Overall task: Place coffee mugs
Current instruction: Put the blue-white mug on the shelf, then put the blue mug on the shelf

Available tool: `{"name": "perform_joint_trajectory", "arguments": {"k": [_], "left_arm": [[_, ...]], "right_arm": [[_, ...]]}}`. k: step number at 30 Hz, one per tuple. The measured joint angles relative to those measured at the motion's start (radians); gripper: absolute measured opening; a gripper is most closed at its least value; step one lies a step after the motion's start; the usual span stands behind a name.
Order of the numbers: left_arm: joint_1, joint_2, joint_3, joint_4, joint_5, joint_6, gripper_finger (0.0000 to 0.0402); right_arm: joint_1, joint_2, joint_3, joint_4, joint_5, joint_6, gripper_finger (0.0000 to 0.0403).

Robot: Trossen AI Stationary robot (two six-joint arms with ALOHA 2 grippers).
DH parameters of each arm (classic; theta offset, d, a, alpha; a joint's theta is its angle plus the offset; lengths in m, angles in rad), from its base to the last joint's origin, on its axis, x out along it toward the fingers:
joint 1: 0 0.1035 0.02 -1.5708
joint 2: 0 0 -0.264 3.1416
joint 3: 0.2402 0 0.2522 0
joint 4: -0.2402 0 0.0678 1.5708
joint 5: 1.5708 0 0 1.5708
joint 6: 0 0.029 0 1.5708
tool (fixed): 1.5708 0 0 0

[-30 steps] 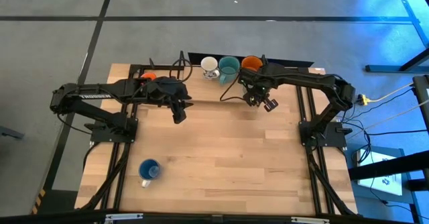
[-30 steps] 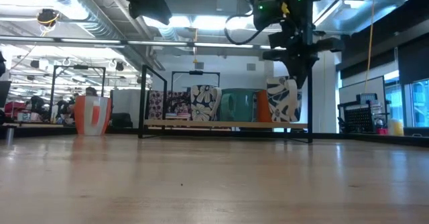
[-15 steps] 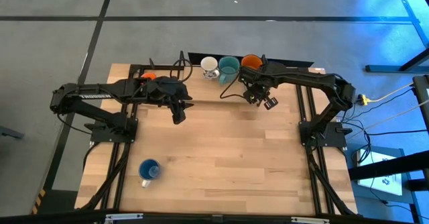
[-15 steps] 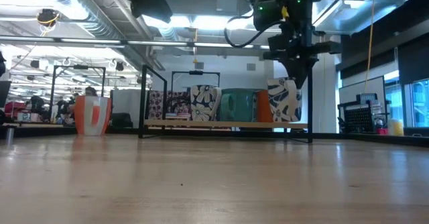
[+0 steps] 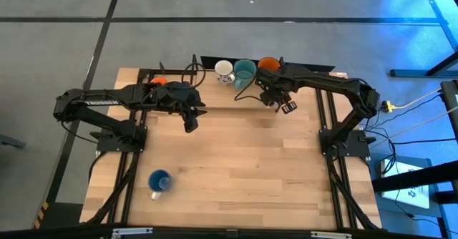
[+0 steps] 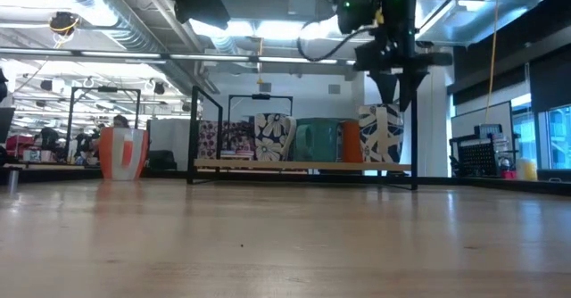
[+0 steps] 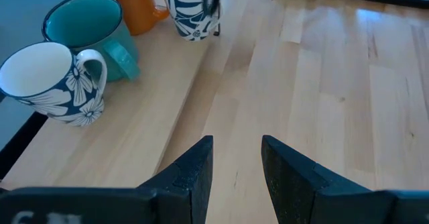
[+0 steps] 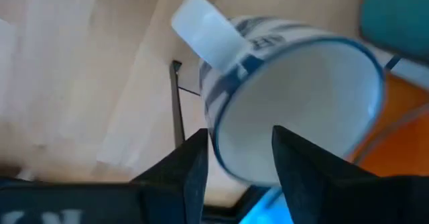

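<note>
On a raised wooden ledge [image 6: 303, 165] along the table's far edge, a white mug with blue leaf patterns [image 6: 382, 135] stands upright on its base. Beside it stand an orange mug [image 5: 268, 66], a teal mug [image 5: 244, 70] and a white flowered mug [image 5: 224, 70]. My right gripper [image 6: 393, 100] points down just over the patterned mug's rim, open, its fingers either side of the rim's near part [image 8: 244, 178]. My left gripper [image 5: 189, 121] hangs open over the table's left middle, nothing between its fingers [image 7: 234, 163]. A blue mug [image 5: 159, 182] sits near the front left. My right gripper is open right at the patterned mug's rim [image 8: 244, 178], coming from above with its fingers pointing down. Whether a fingertip [image 8: 194, 163] touches the rim, I cannot tell. The mug stands upright on the ledge on its own base.
An orange-red mug [image 5: 158, 82] stands at the far left, behind my left arm. Black frame rails run down both sides of the table [image 5: 243, 160]. Bare wood lies between the arms and toward the near edge.
My right gripper has opened and let go of the patterned mug, shifting slightly toward the far edge. The mug, tilted in the fingers before, now stands upright on the ledge next to the orange mug.
</note>
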Motion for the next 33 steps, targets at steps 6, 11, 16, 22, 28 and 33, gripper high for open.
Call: {"name": "perform_joint_trajectory", "arguments": {"k": [6,11,16,22,28,33], "left_arm": [[0.000,0.000,0.000,0.000,0.000,0.000,0.0121],[0.000,0.000,0.000,0.000,0.000,-0.016,0.0121],[0.000,0.000,0.000,0.000,0.004,-0.061,0.0135],[-0.005,0.000,0.000,-0.017,0.181,-0.147,0.0168],[-0.116,0.000,0.000,-0.155,0.372,-0.270,0.0169],[-0.289,0.000,0.000,-0.328,0.352,-0.332,0.0168]], "right_arm": [[0.021,-0.001,0.154,-0.099,-0.079,0.165,0.0154],[0.094,-0.005,0.306,-0.165,-0.216,0.489,0.0146],[0.208,-0.042,0.389,-0.150,-0.370,0.896,0.0138],[0.430,-0.128,0.307,-0.068,-0.250,0.986,0.0138],[0.608,-0.228,0.087,0.065,-0.103,1.101,0.0138],[0.703,-0.334,-0.153,0.234,-0.042,1.231,0.0138]]}}
